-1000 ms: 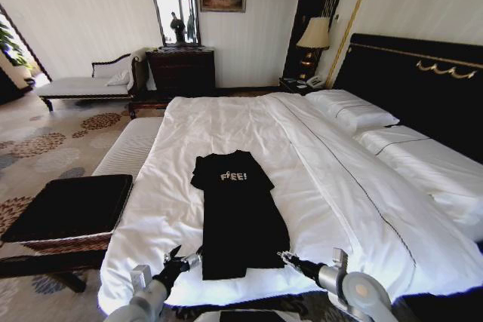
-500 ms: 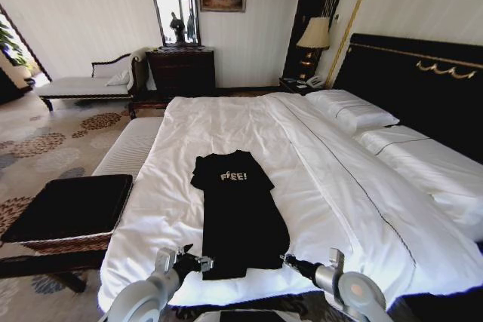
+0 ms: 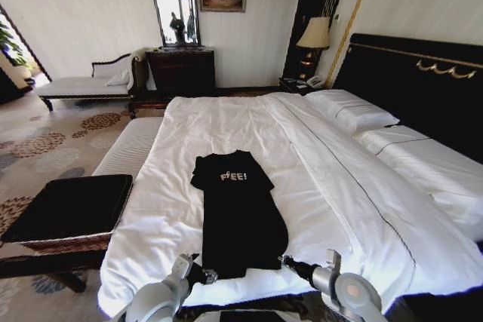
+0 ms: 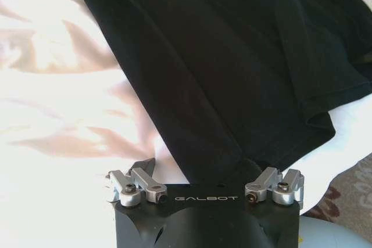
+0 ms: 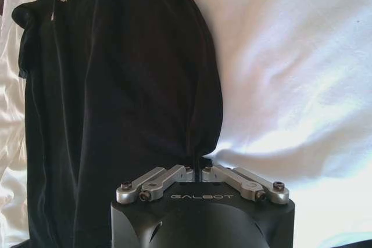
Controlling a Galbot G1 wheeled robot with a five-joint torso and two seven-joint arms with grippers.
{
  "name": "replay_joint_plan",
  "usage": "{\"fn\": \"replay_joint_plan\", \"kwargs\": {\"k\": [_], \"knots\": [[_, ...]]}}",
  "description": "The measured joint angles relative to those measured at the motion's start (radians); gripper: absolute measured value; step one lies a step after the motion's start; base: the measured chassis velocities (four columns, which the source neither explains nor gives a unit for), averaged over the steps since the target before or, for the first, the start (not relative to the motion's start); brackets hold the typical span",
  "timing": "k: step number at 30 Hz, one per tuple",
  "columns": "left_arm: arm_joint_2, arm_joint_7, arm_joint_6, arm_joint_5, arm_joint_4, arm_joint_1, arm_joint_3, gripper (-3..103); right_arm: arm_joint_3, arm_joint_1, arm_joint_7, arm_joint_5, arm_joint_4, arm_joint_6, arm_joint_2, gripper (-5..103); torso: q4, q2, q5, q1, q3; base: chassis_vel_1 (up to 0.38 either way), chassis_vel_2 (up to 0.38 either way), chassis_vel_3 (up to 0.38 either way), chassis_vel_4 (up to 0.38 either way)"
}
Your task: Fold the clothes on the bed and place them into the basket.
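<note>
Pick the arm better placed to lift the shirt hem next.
Probably right. The right claw looks shut on the shirt at its hem corner; the left claw is spread open around the other corner, not yet gripping.

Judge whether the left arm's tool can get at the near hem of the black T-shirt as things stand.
Probably yes. The left tool sits right at the T-shirt hem on the bed, and nothing lies between them.
</note>
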Motion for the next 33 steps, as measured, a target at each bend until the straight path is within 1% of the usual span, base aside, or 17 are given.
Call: {"fn": "replay_joint_plan", "kwargs": {"k": [2,5,7,10,12,13,16,18,23,24,25,26,27,28,30,31,33], "knots": [[-0.004,-0.001,0.000,0.003,0.006,-0.001,0.003,86,-0.001,0.001,0.000,0.000,0.000,0.000,0.001,2,0.0000,0.000,0.0000,0.000,0.000,0.000,0.000,0.000,0.000],[-0.024,-0.002,-0.002,0.076,0.040,-0.004,0.014,86,-0.006,0.004,0.001,-0.002,0.001,0.000,0.005,2,-0.0002,0.000,-0.0001,0.000,0.000,0.000,0.000,0.000,0.000],[-0.024,-0.002,-0.002,0.085,0.040,0.000,0.010,86,-0.007,0.003,0.000,-0.003,0.001,0.000,0.005,2,-0.0002,0.000,-0.0001,0.000,0.000,0.000,0.000,0.000,0.000],[-0.024,-0.003,-0.008,0.114,0.010,0.050,-0.060,86,-0.009,-0.004,-0.003,-0.010,-0.001,0.000,0.007,2,-0.0001,0.000,0.0000,0.000,0.000,0.000,0.000,0.000,0.000],[-0.023,-0.004,-0.010,0.117,0.001,0.061,-0.072,86,-0.010,-0.004,-0.003,-0.011,-0.002,0.000,0.007,2,-0.0001,0.000,0.0000,0.000,0.000,0.000,0.000,0.000,0.000],[-0.019,-0.008,-0.013,0.120,-0.031,0.100,-0.108,87,-0.013,-0.001,-0.004,-0.014,-0.005,0.000,0.008,2,-0.0001,0.000,0.0000,0.000,0.000,0.000,0.000,0.000,0.000],[-0.013,-0.015,-0.014,0.122,-0.062,0.140,-0.139,88,-0.017,0.004,-0.004,-0.015,-0.008,0.000,0.008,2,-0.0001,0.000,0.0000,0.000,0.000,0.000,0.000,0.000,0.000],[-0.007,-0.021,-0.013,0.123,-0.096,0.198,-0.177,88,-0.022,0.012,-0.003,-0.015,-0.009,0.000,0.008,2,-0.0001,0.000,0.0000,0.000,0.000,0.000,0.000,0.000,0.000],[-0.005,-0.023,-0.018,0.114,-0.117,0.273,-0.235,88,-0.023,0.014,-0.003,-0.018,-0.011,0.000,0.011,2,0.0003,0.000,0.0002,0.000,0.000,0.000,0.000,0.000,0.000],[-0.014,-0.016,-0.028,0.094,-0.120,0.266,-0.230,84,-0.023,0.013,-0.004,-0.020,-0.013,0.000,0.015,2,0.0002,0.000,0.0001,0.000,0.000,0.000,0.000,0.000,0.000],[-0.018,-0.015,-0.030,0.088,-0.121,0.260,-0.225,86,-0.023,0.013,-0.004,-0.021,-0.014,0.000,0.017,2,0.0002,0.000,0.0001,0.000,0.000,0.000,0.000,0.000,0.000],[-0.035,-0.013,-0.033,0.070,-0.121,0.217,-0.192,88,-0.024,0.011,-0.005,-0.026,-0.015,0.001,0.023,2,0.0000,0.000,-0.0002,0.000,0.000,0.000,0.000,0.000,0.000],[-0.035,-0.013,-0.033,0.070,-0.121,0.217,-0.192,88,-0.024,0.011,-0.005,-0.026,-0.015,0.001,0.023,2,0.0000,0.000,-0.0002,0.000,0.000,0.000,0.000,0.000,0.000],[-0.043,-0.015,-0.033,0.062,-0.120,0.190,-0.166,88,-0.027,0.010,-0.005,-0.030,-0.015,0.001,0.026,2,-0.0005,0.000,-0.0003,0.000,0.000,0.000,0.000,0.000,0.000],[-0.044,-0.021,-0.025,0.055,-0.111,0.157,-0.129,89,-0.032,0.010,-0.005,-0.035,-0.014,0.001,0.027,2,-0.0005,0.000,0.0000,0.000,0.000,0.000,0.000,0.000,0.000],[-0.044,-0.021,-0.025,0.055,-0.111,0.157,-0.129,89,-0.032,0.010,-0.005,-0.035,-0.014,0.001,0.027,2,-0.0005,0.000,0.0000,0.000,0.000,0.000,0.000,0.000,0.000],[-0.028,-0.022,-0.022,0.037,-0.092,0.115,-0.081,89,-0.038,0.014,-0.005,-0.039,-0.012,0.001,0.025,2,0.0000,0.000,0.0001,0.000,0.000,0.000,0.000,0.000,0.000]]}}
